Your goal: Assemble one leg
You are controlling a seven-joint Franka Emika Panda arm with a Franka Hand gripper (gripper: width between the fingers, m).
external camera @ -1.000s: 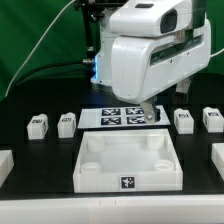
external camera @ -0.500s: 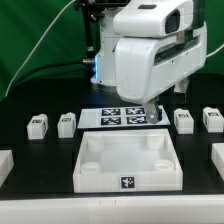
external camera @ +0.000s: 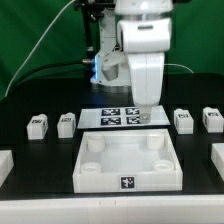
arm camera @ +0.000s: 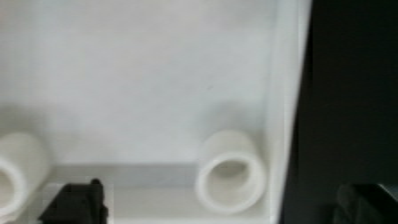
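Four small white legs with marker tags stand on the black table: two at the exterior view's left [external camera: 37, 124] [external camera: 67, 123] and two at its right [external camera: 183, 119] [external camera: 211, 118]. My gripper [external camera: 146, 114] hangs over the back edge of the large white tray-like piece [external camera: 128, 176], far from every leg. In the wrist view the gripper [arm camera: 222, 205] is open and empty. Its dark fingertips [arm camera: 80, 200] stand wide apart over the tray and the black table beside it, with a round corner socket [arm camera: 226, 165] between them. No leg shows in the wrist view.
The marker board [external camera: 115, 117] lies just behind the tray, partly under the gripper. White furniture parts lie at the left edge [external camera: 5, 160] and right edge [external camera: 217, 155] of the exterior view. A green backdrop and cables stand behind.
The wrist has turned about its vertical axis, so the hand now shows its narrow side. The gripper stays above the tray's back edge. Nothing on the table moved.
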